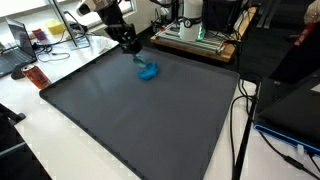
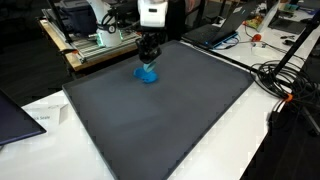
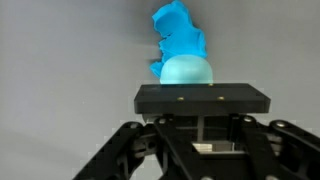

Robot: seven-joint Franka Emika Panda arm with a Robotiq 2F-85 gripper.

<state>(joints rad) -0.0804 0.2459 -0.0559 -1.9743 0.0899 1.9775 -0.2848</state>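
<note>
A bright blue soft lump point(image 1: 149, 72) point(image 2: 147, 75) lies near the far edge of a large dark grey mat point(image 1: 130, 125) point(image 2: 165, 125). My gripper point(image 1: 136, 57) point(image 2: 150, 62) hangs over it in both exterior views. In the wrist view the blue lump point(image 3: 180, 45) sticks out past the black crossbar of the gripper point(image 3: 203, 92); a separate rounded pale thing sits between the jaws, which stand about half open on it. The fingertips themselves are hidden behind the bar.
A framed machine point(image 1: 195, 28) point(image 2: 95, 35) stands just beyond the mat's far edge. Black cables point(image 1: 240, 115) point(image 2: 285, 85) run along one side of the mat. A red drink can point(image 1: 37, 77) and a laptop point(image 2: 15, 118) lie on the white table.
</note>
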